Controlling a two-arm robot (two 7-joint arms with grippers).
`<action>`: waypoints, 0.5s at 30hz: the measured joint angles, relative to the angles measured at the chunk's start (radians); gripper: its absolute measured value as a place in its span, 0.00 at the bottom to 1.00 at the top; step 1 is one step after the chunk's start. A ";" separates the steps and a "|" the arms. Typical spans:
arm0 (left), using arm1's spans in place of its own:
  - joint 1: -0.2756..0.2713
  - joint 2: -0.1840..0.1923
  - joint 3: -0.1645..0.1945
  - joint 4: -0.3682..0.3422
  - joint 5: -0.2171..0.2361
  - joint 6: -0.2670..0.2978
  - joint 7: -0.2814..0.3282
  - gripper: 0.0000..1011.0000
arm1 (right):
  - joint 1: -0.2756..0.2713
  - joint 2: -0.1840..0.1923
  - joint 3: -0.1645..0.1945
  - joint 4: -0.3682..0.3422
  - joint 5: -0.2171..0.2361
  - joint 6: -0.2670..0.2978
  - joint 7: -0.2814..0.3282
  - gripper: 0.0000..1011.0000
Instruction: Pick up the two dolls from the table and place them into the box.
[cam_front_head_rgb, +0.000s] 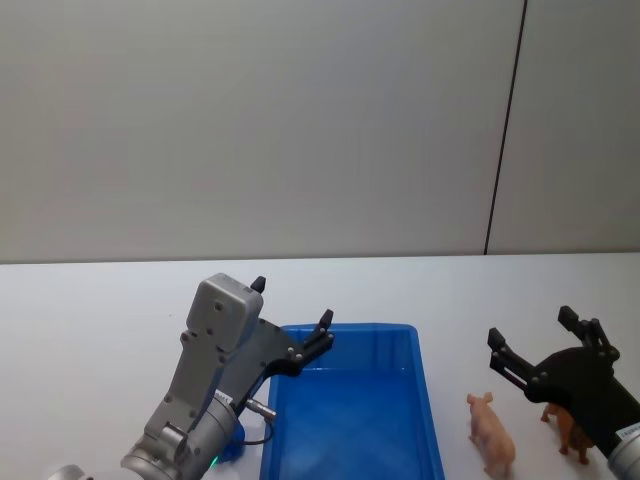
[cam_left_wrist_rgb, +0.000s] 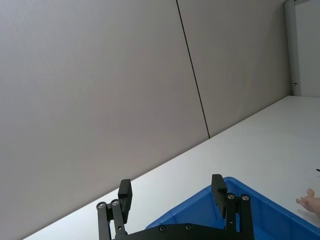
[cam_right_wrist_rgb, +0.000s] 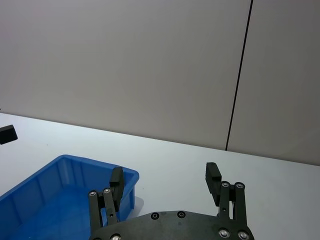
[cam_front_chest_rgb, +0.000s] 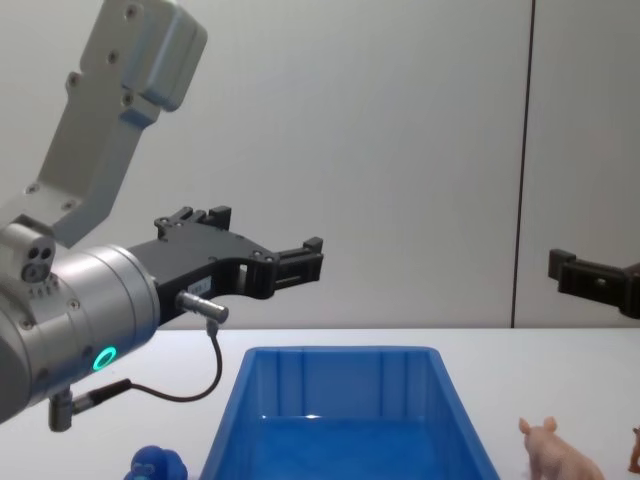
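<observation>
The pale pink pig doll (cam_front_head_rgb: 492, 432) stands on the white table (cam_front_head_rgb: 80, 330) just right of the blue box (cam_front_head_rgb: 345, 328). The reddish-brown horse doll (cam_front_head_rgb: 571, 431) stands to the pig's right, partly hidden behind my right gripper (cam_front_head_rgb: 531, 326). That gripper hovers open and empty above and behind the dolls. My left gripper (cam_front_head_rgb: 292, 303) hangs open and empty over the box's far left corner. In the chest view the pig (cam_front_chest_rgb: 556, 456) stands right of the box (cam_front_chest_rgb: 340, 358), and the left gripper (cam_front_chest_rgb: 268, 228) is well above the rim. The box holds nothing that I can see.
A small blue object (cam_front_chest_rgb: 158, 466) lies on the table left of the box, below my left arm. A plain grey wall with a dark vertical seam (cam_front_head_rgb: 505, 130) stands behind the table. The white tabletop stretches to the left and behind the box.
</observation>
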 joint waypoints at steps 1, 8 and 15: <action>0.000 0.000 0.000 0.000 0.000 0.000 0.000 0.99 | 0.000 0.000 0.000 0.000 0.000 0.000 0.000 0.99; 0.000 0.000 0.000 0.000 0.000 0.000 0.000 0.99 | 0.000 0.000 0.000 0.000 0.000 0.000 0.000 0.99; 0.000 0.000 0.000 0.000 0.000 0.000 0.000 0.99 | 0.000 0.000 0.000 0.000 0.000 0.000 0.000 0.99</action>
